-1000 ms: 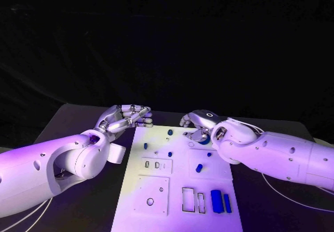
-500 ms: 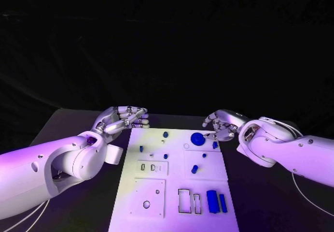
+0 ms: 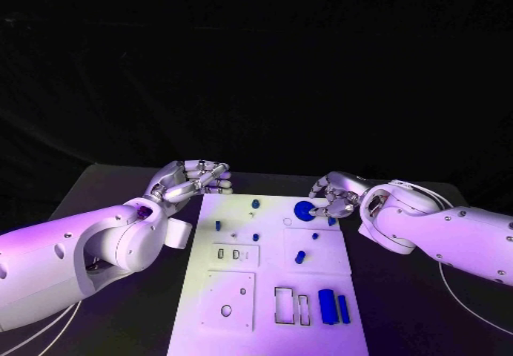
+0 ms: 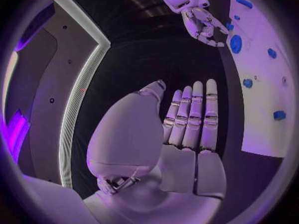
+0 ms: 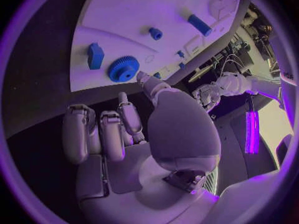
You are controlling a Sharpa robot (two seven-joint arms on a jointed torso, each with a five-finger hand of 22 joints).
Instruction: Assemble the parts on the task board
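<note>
Task board (image 3: 241,297), white, mid-table. Blue gear (image 3: 305,211) at its far right corner. Right hand (image 3: 333,199) beside gear, fingers loose, not touching it. Left hand (image 3: 190,181) empty, fingers apart, off board's far left corner.

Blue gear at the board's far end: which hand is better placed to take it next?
Probably the right hand: its fingers sit beside the blue gear. The left hand is off the task board's other far corner.
</note>
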